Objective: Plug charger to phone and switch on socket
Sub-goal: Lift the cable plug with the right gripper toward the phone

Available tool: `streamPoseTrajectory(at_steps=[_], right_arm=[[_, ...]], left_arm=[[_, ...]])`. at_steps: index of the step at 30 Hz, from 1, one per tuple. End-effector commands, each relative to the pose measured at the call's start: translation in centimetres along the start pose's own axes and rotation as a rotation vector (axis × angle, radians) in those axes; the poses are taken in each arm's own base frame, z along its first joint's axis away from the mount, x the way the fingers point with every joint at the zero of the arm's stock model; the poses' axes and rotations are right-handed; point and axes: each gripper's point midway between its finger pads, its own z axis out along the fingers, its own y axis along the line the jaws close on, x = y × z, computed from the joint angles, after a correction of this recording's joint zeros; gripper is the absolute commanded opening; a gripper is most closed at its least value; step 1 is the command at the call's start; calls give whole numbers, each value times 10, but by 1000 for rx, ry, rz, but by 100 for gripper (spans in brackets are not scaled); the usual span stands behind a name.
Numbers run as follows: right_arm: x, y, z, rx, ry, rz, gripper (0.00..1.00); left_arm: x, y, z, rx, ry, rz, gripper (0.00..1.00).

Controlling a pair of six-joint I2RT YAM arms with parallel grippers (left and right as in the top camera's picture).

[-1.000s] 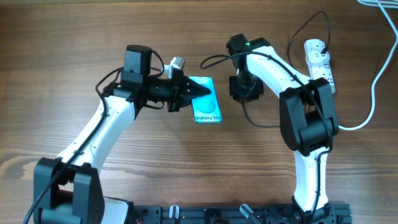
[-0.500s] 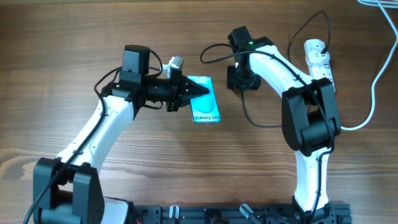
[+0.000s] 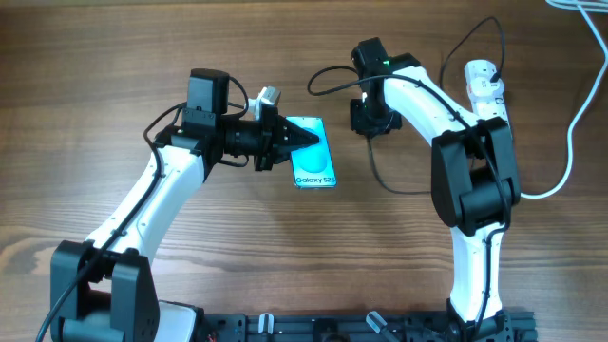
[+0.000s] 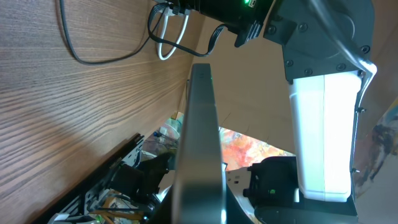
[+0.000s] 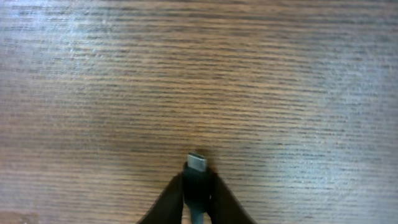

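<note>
The phone (image 3: 314,157), teal screen reading "Galaxy S25", is at the table's middle. My left gripper (image 3: 296,141) is shut on its left edge; in the left wrist view the phone (image 4: 200,143) shows edge-on between the jaws. My right gripper (image 3: 369,119) hangs right of the phone and is shut on the charger's black connector (image 5: 197,173), metal tip pointing out over the wood. The charger's black cable (image 3: 399,188) loops on the table and runs to the white plug on the socket (image 3: 488,95), a white power strip at the far right.
The socket's thick white cord (image 3: 572,142) curves off the right edge. The cable's loop (image 4: 99,57) lies on the wood in the left wrist view. The arm bases stand at the front edge.
My right gripper has moved away from the front, from beside the phone's right edge toward the far side, still holding the connector. The left arm and phone have stayed put.
</note>
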Motion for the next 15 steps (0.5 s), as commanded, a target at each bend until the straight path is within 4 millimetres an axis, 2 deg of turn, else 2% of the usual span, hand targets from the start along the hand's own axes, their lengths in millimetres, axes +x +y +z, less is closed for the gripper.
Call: streamPoseTrajectory(at_steps=[1, 15], right_arm=[[57, 8, 72, -52, 238, -58, 4], [52, 13, 77, -61, 205, -74, 4]], left_arm=[[7, -15, -5, 33, 21, 56, 4], [7, -15, -5, 33, 21, 56, 4]])
